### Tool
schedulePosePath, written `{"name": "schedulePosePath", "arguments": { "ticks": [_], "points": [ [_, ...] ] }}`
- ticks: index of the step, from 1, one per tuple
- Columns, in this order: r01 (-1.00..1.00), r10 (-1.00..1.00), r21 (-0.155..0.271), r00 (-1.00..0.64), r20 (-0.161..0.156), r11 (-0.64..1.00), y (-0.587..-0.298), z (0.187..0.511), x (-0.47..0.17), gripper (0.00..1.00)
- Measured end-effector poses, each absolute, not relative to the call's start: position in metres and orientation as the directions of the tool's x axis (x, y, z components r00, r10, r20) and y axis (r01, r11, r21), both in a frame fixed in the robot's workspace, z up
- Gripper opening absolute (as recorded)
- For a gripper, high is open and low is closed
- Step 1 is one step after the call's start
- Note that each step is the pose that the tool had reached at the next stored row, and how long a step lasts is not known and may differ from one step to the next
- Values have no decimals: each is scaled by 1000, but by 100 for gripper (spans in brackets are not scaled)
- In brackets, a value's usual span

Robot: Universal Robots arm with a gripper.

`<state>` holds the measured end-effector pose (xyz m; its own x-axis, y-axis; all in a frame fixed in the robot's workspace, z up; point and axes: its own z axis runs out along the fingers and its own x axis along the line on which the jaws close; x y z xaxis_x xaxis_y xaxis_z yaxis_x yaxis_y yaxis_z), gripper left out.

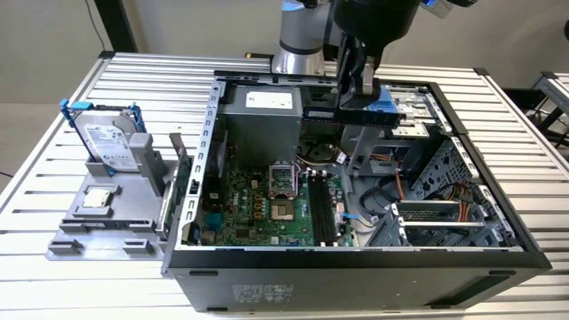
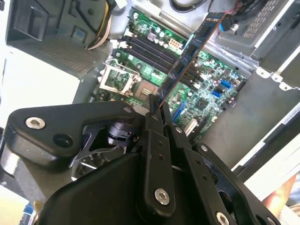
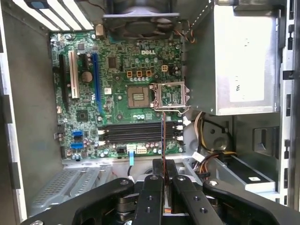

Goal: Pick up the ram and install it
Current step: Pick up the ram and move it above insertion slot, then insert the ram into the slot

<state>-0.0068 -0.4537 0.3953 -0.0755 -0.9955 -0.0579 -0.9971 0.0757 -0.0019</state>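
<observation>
Gripper (image 1: 360, 92): clamped on the ram, hanging over the open computer case (image 1: 356, 263).
Ram (image 1: 351, 115): held lengthwise and level in the exterior view, in the air above the motherboard (image 1: 258, 207), not touching its black slots (image 3: 136, 132).
Tabletop (image 1: 36, 200): carries the case, with the hard drive (image 1: 108, 143) beside it.

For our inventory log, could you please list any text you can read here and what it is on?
Hard drive label: too small to read.
Power supply sticker: too small.
Computer case label: too small.
Motherboard: maker's logo, left unquoted; other markings too small.
Ram in the pincer: none legible.
</observation>
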Motion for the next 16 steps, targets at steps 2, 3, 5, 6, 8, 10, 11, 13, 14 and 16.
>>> {"name": "schedulePosePath", "arguments": {
  "ticks": [2,3,5,6,8,10,11,13,14,16],
  "points": [
    [-997,-995,-2,-75,-58,76,-449,395,-6,0],
    [-997,-995,-2,-75,-58,76,-447,395,-6,0],
    [-997,-995,-2,-75,-58,76,-443,395,-6,0],
    [-997,-995,-2,-75,-58,76,-441,395,-5,0],
    [-997,-995,-2,-75,-58,76,-439,395,-5,0],
    [-997,-995,-2,-75,-58,76,-438,395,-5,0],
    [-997,-995,-2,-75,-58,76,-438,395,-5,0],
    [-997,-995,0,-75,-58,76,-438,395,-5,0],
    [-997,-995,0,-75,-58,76,-438,395,-5,0],
    [-997,-995,0,-75,-58,76,-438,395,-5,0]
  ]
}}
